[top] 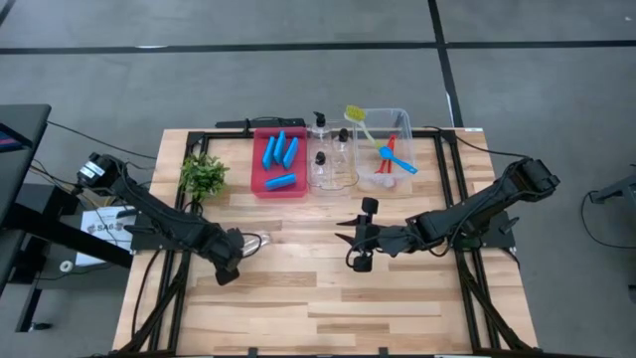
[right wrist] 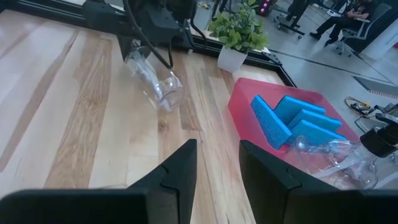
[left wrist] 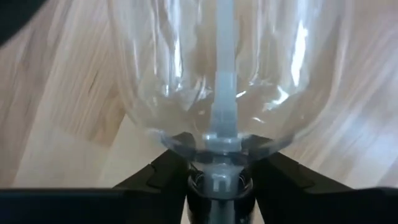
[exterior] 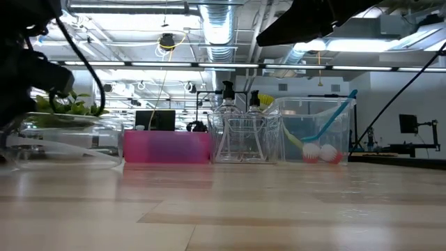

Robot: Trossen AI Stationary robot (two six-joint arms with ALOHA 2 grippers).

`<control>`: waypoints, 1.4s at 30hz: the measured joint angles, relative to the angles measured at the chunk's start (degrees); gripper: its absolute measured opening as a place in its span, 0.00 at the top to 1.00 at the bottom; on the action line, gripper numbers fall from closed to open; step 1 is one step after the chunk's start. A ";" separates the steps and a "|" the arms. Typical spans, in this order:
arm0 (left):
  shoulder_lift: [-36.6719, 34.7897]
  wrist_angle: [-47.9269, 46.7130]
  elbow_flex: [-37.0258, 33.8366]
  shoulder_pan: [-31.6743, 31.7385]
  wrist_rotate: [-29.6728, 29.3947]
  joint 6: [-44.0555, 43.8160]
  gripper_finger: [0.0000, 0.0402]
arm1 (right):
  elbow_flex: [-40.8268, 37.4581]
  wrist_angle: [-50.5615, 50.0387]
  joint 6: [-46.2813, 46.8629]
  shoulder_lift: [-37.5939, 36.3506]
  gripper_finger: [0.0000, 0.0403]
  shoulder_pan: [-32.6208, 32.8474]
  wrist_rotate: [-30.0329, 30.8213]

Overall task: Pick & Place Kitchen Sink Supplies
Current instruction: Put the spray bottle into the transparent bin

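While clamped in left hand (top: 235,257), clear bottle (top: 254,242) lies flat, base toward right arm.

Table (top: 298,298) is showing pale wood planks with a smooth satin finish. Bottle (right wrist: 152,78) is looking like clear glossy plastic, catching glare. Sponges (right wrist: 292,121) are looking matt, foamy blue. Tray (top: 260,186) is looking like smooth red plastic. Bins (top: 397,119) are looking clear, shiny plastic.

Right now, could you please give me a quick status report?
Left gripper clamped on clear bottle, lying tilted on table. Right gripper open, empty, mid-table. Nothing in the way.
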 joint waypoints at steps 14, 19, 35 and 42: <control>0.00 13.28 0.00 8.52 -2.51 17.38 0.60 | 0.00 0.00 -0.05 0.00 0.72 -1.69 0.05; 0.00 18.75 0.00 13.13 -2.58 24.82 0.64 | 0.00 0.00 -0.05 0.00 0.72 -1.89 0.03; 6.10 27.24 6.53 20.50 -2.74 44.02 0.65 | 0.00 -0.01 -0.05 0.00 0.72 -1.89 0.03; 21.44 27.22 17.34 20.49 -3.89 52.29 0.64 | 0.00 0.00 -0.05 0.00 0.72 -1.85 0.03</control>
